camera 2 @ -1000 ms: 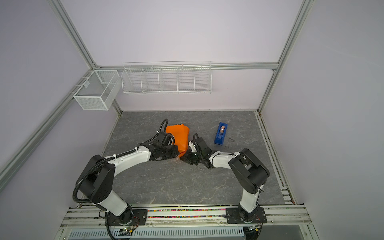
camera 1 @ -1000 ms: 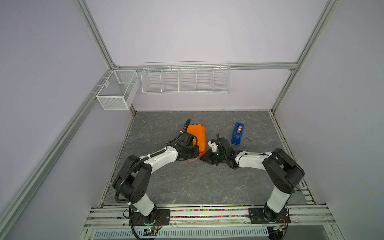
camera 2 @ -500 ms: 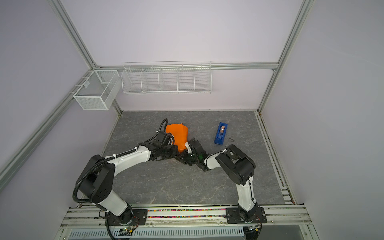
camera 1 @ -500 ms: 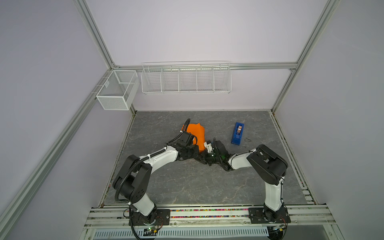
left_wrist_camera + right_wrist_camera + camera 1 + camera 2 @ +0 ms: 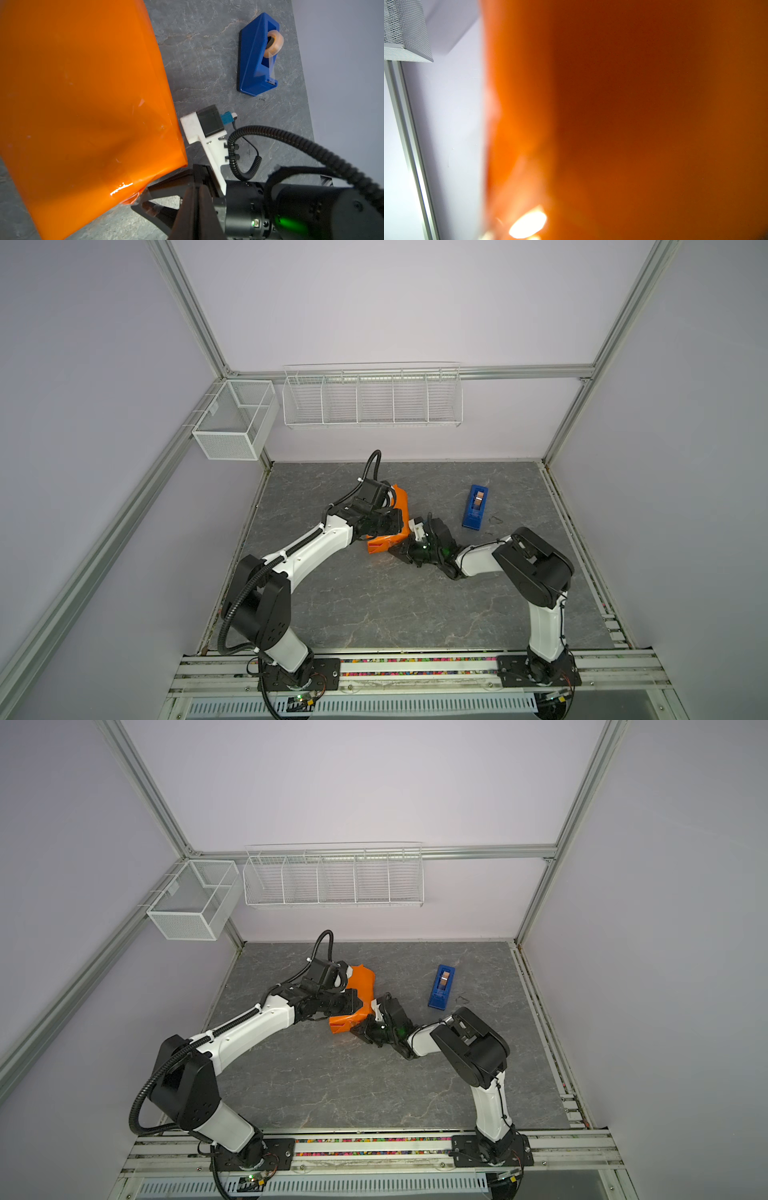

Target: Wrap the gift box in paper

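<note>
- The gift box itself does not show. The orange paper [image 5: 83, 99] covers it all round, and the parcel stands tipped on one edge near the middle of the table [image 5: 374, 605], between your two arms.
- Your left gripper [image 5: 392, 521] has its jaws closed at the parcel's side; I cannot tell whether it pinches paper.
- Your right gripper [image 5: 140, 197] is closed too, its tips at the parcel's low corner, where a glossy strip, probably tape, catches the light.
- You look to be closing an end flap. The next move calls for holding that fold flat; more tape would mean a reach to the dispenser.
- The blue tape dispenser [image 5: 249, 62] lies apart, on the right gripper's side, with a clear roll [image 5: 274, 44] loaded.
- No brand, label or writing is readable anywhere.
</note>
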{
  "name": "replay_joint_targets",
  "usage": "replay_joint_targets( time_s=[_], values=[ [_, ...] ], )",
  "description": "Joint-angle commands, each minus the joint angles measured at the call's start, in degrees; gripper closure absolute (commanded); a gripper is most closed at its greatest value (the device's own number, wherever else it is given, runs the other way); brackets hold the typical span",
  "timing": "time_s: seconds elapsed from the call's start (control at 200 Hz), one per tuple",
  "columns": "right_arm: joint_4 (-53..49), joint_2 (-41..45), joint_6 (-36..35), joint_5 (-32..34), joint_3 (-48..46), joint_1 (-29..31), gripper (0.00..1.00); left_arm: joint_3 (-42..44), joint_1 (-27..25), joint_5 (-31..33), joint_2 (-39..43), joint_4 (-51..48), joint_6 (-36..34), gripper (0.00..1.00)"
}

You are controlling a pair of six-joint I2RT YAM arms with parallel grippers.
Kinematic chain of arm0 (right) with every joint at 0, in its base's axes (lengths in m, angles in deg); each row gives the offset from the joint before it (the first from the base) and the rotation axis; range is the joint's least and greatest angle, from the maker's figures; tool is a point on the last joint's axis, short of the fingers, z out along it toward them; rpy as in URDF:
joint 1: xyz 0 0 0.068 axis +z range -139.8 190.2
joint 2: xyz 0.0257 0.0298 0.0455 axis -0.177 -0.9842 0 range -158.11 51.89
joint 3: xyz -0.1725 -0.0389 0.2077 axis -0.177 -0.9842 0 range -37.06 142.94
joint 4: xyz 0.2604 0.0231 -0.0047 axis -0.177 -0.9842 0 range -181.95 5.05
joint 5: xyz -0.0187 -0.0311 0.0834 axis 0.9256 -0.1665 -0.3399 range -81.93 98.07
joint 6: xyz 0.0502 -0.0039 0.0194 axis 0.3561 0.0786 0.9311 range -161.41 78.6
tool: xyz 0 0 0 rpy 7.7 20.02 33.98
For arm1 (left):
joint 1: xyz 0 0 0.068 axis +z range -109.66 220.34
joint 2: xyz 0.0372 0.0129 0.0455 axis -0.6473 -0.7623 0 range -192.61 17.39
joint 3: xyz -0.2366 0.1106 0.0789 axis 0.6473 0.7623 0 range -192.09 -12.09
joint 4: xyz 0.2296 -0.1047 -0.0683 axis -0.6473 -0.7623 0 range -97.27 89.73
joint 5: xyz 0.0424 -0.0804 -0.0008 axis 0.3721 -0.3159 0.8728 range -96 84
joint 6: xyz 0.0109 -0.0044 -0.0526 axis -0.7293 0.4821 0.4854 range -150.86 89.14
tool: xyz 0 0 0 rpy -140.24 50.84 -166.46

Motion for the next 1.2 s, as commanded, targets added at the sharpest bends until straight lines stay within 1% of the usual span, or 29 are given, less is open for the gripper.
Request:
replay_joint_targets(
  time_s=[0.0,0.05,0.165,0.255,0.415,0.51,0.665,0.775,0.955,1.0,1.105,1.195],
  values=[
    [1.29,-0.44,1.26,0.6,1.39,-0.37,0.93,-3.14,1.3,1.37,-4.79,-7.88,-6.12,0.93],
    [1.12,-0.34,1.2,0.59,1.31,-0.43,0.93,-3.85,1.5,2.07,-6.09,-9.1,-7.33,0.94],
    [0.84,-0.38,0.98,0.84,1.57,-0.67,0.93,-4.73,1.67,7.16,-8.39,-11.48,-9.49,0.95],
    [0.78,-0.92,0.92,1.29,2.02,-0.9,0.93,-4.77,1.75,8.87,-10.06,-12.37,-10.41,0.96],
    [1.58,-2.15,1.32,2.17,3.52,-1.51,0.93,-4.29,1.84,7.33,-13.24,-12.95,-10.78,0.97],
    [0.99,-2.25,1.05,3.77,4.31,-1.82,0.93,-3.2,1.85,6.23,-13.67,-12.14,-10.42,0.98],
    [1.42,-4.17,1.7,4.19,7.34,-2.37,0.93,-2.14,1.85,5.6,-13.76,-11.78,-10.19,0.98],
    [1.91,-3.49,1.96,5.67,7.07,-2.76,0.93,-1.52,1.85,5.68,-13.53,-11.67,-10.26,0.98],
    [-0.24,-0.34,1.67,2.47,4.66,-2.79,0.93,-1.23,2.19,6.33,-12.84,-11.52,-10.35,0.98],
    [-0.64,0.54,1.78,1.7,3.36,-2.77,0.91,-1.47,2.37,6.48,-12.71,-11.66,-10.44,0.98],
    [-2.21,3.68,1.12,1.03,0.29,-2.76,0.82,-1.73,3.03,6.61,-12.47,-12.11,-10.92,0.98],
    [-5.47,6.76,-0.74,0.63,-1.28,-2.85,0.78,-2.22,3.45,6.66,-12.2,-12.5,-11.31,0.98]
  ],
)
